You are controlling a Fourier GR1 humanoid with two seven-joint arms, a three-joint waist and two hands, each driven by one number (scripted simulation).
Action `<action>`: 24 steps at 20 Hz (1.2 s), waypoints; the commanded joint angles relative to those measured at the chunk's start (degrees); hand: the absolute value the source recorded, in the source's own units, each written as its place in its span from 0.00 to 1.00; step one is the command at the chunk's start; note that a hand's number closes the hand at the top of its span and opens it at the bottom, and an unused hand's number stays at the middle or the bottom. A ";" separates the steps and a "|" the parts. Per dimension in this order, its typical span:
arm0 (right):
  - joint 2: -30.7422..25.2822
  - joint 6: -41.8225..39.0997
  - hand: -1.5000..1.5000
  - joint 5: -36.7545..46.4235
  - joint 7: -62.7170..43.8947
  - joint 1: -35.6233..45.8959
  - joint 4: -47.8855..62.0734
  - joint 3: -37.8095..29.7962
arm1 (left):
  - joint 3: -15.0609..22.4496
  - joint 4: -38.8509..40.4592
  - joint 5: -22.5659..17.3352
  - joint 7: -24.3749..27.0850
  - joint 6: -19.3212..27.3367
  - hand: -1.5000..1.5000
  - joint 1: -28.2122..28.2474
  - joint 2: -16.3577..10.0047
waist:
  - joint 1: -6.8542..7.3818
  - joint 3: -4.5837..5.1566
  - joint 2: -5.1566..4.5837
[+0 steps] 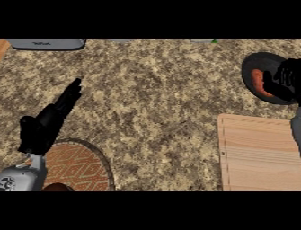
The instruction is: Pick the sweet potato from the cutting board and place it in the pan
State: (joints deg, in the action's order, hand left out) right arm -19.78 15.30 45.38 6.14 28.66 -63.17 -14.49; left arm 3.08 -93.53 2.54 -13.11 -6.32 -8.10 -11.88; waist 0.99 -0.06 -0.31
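My right hand point(297, 81) is at 2 o'clock over the pan point(254, 66), fingers off the sweet potato point(266, 89). Left hand point(41, 128) is at 8 o'clock, fingers straight, pointing 1 o'clock. One pan, one potato, one cutting board point(258, 155).

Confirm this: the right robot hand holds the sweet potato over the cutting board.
Wrong. In the head view the right robot hand is off the sweet potato and over the pan, not the cutting board.
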 commanded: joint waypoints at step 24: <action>-12.11 0.27 0.00 -3.98 12.80 24.15 53.43 -11.41 | 0.91 1.98 2.21 2.06 -0.77 0.50 -3.42 2.38 | 3.52 -0.30 -1.64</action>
State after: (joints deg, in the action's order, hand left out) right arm -31.68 18.47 43.33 18.21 50.37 -11.20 -24.04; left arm 3.47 -91.64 3.83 -11.62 -7.83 -11.04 -10.18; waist 4.19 -0.25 -1.82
